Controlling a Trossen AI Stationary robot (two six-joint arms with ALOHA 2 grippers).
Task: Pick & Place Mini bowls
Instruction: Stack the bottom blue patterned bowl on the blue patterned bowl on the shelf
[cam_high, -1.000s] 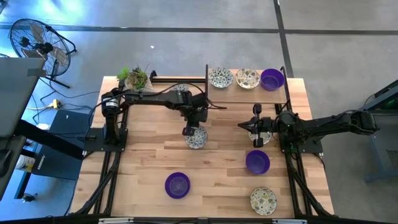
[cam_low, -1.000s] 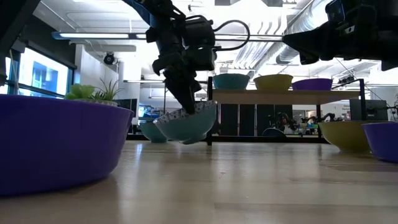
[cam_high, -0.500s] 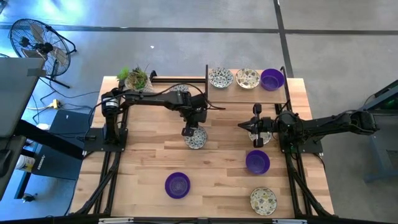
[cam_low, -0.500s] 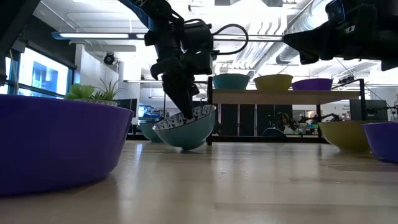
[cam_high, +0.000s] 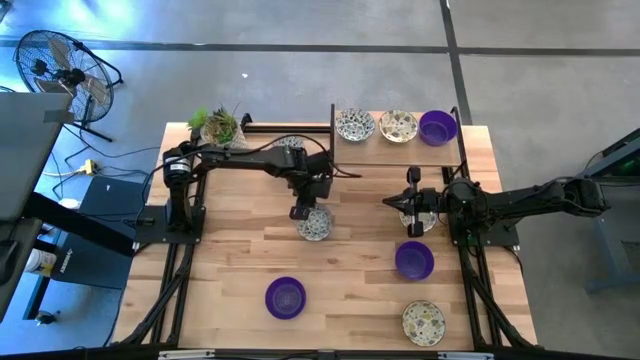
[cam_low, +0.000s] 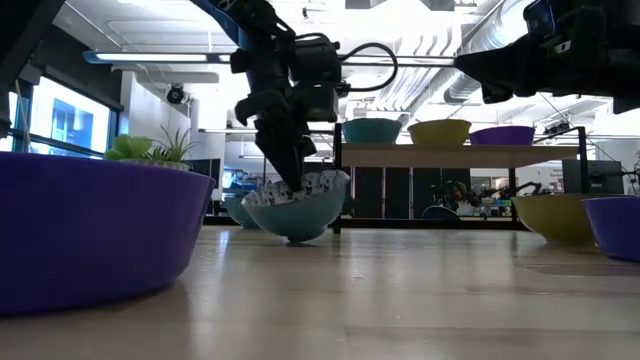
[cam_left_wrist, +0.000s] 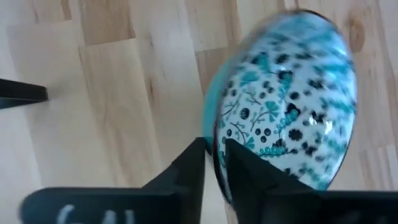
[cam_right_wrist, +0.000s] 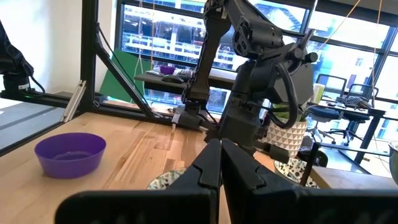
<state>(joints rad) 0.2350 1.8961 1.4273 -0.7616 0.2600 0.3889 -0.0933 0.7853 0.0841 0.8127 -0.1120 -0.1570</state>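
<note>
Floral mini bowl (cam_high: 316, 223) sits mid-table, resting on the wood in the low view (cam_low: 297, 205), a bit tilted. Left gripper (cam_high: 302, 211) is opening around its rim, letting go of it: in the left wrist view one finger sits inside the bowl, the other outside, rim loose between them (cam_left_wrist: 214, 165). The bowl (cam_left_wrist: 283, 99) extends away from the fingertips there, patterned inside facing the camera, blue outer wall just visible at the edge.

Right gripper (cam_high: 392, 204) hovers right of centre, well apart from that bowl, fingers closed together with nothing between them (cam_right_wrist: 219, 163). Another floral bowl (cam_high: 417, 222) lies just beside it.

Raised shelf (cam_high: 400, 152) at the back holds two floral bowls (cam_high: 354, 125) (cam_high: 398, 126) and a purple bowl (cam_high: 437, 127) in a row. On the table front: purple bowl front-left (cam_high: 285, 297), purple bowl to the right (cam_high: 414, 260), floral bowl front-right (cam_high: 423, 321). Potted plant (cam_high: 219, 125) at back-left corner.
</note>
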